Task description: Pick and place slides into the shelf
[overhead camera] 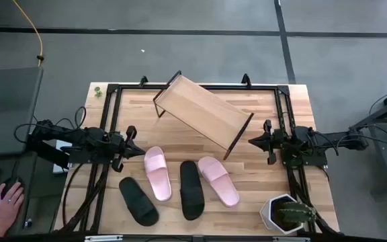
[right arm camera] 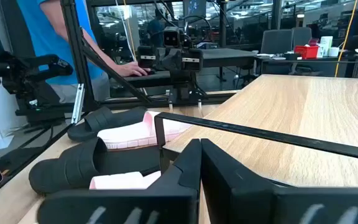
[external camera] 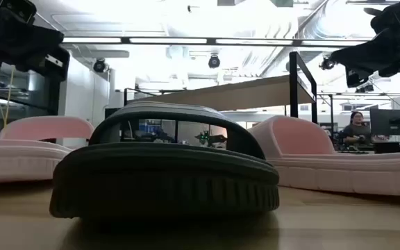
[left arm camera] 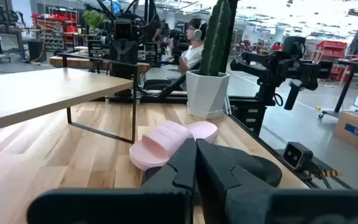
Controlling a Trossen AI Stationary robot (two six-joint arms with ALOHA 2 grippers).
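Four slides lie sole-down on the table's near half. In order from the left they are a black slide [overhead camera: 138, 201], a pink slide [overhead camera: 157, 173], a second black slide [overhead camera: 192, 189] and a second pink slide [overhead camera: 218, 180]. The shelf [overhead camera: 203, 111], a slanted light-wood board on a thin black frame, stands behind them at the far middle. My left gripper [overhead camera: 140, 152] hovers shut just left of the left pink slide [left arm camera: 173, 142]. My right gripper [overhead camera: 252, 141] hovers shut off the shelf's right end [right arm camera: 303, 118]. The low view is filled by a black slide [external camera: 165, 167].
A white pot with a cactus [overhead camera: 284, 214] stands at the table's near right corner. Black frame rails [overhead camera: 113, 121] run along the table's left, right and far sides. A person's hand [overhead camera: 5, 202] rests on a mouse beyond the left edge. Bare wood lies between the shelf and the slides.
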